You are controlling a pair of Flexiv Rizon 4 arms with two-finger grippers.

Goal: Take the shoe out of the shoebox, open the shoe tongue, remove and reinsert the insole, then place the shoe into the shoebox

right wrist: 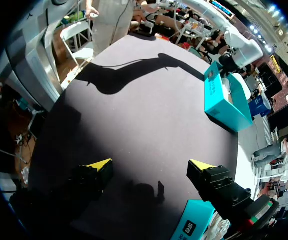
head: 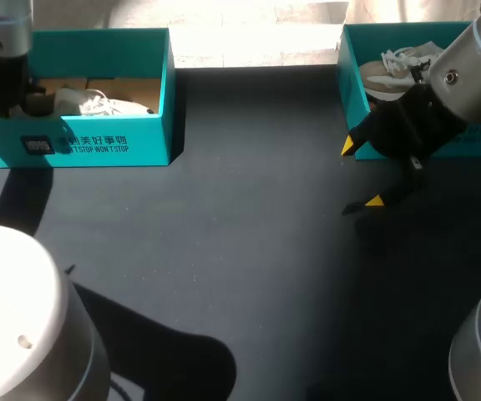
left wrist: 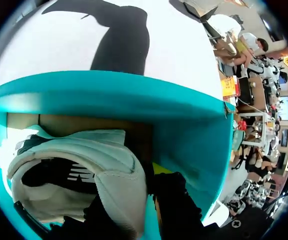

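R tool [head: 362,173] apart | L tool [head: 7,93]: can't tell | 2 shoeboxes [head: 115,146] [head: 351,83] | 2 shoes [head: 98,104] [head: 395,71], 1/box

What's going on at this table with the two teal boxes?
The left gripper is down inside the left shoebox, with the white shoe it is putting back. The right gripper hangs open over the table, near a second shoebox, holding nothing. The shoe is not yet let go.
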